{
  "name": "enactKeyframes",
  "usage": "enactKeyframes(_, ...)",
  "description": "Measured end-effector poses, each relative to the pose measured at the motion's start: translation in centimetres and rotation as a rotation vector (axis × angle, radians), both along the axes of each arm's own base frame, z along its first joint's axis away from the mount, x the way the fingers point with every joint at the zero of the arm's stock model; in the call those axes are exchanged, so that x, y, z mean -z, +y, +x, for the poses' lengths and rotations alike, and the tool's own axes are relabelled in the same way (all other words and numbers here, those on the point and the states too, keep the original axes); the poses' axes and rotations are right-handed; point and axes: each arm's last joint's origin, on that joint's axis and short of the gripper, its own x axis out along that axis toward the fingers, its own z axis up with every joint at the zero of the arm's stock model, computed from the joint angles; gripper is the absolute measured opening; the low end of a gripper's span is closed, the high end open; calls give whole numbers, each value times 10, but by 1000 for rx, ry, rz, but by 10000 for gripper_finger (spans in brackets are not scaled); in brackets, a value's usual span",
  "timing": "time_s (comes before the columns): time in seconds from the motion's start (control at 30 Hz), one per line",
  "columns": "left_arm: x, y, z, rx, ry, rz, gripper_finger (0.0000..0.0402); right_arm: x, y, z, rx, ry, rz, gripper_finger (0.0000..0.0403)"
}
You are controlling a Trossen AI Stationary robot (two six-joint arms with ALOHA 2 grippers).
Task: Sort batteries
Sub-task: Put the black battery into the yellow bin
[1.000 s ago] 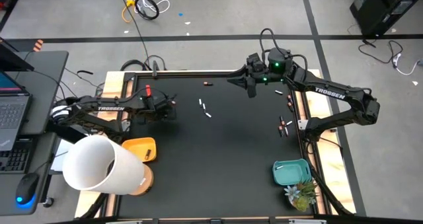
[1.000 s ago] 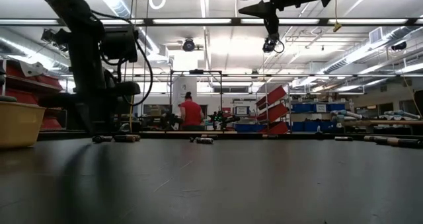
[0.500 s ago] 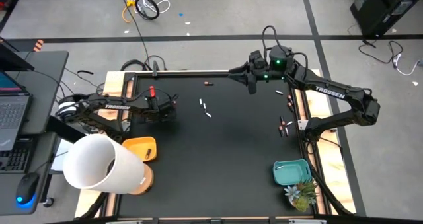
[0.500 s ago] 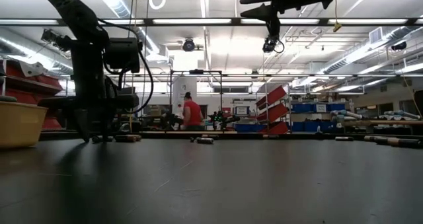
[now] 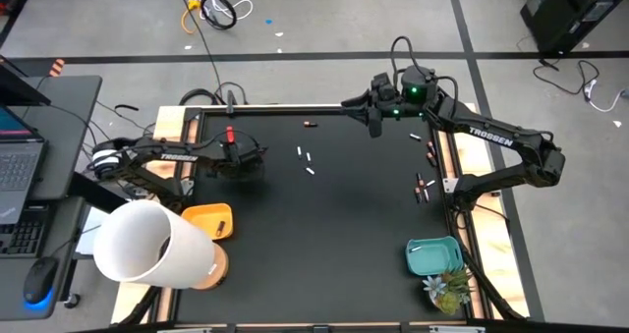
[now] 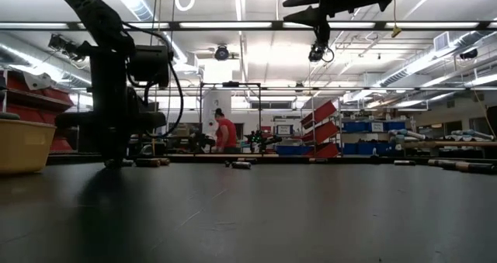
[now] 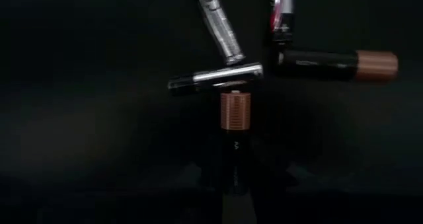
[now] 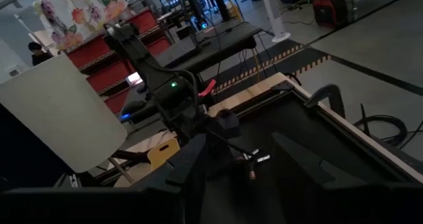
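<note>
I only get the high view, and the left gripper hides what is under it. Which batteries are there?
Observer: In the left wrist view, a dark battery with a copper end lies right in front of the left gripper.
Operator: Anything against it?
Observer: A silver battery lies crosswise at its copper end; they look to touch.
Operator: How high is the right gripper?
Observer: In the low view, the right gripper hangs far above the table.
</note>
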Motion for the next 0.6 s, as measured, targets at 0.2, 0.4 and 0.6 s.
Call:
enactKeyframes(0.2,-19,-1,11,97,-101,-51,50,0,-2,-1,7,4,-13,149)
enactKeyframes(0.4,-63,-3,28,249,-261,101,50,7,-3,-1,26,60,5,149)
enactKeyframes(0.6,-124,-3,62,482,-728,421,50,16,-6,8,11,75,53,149)
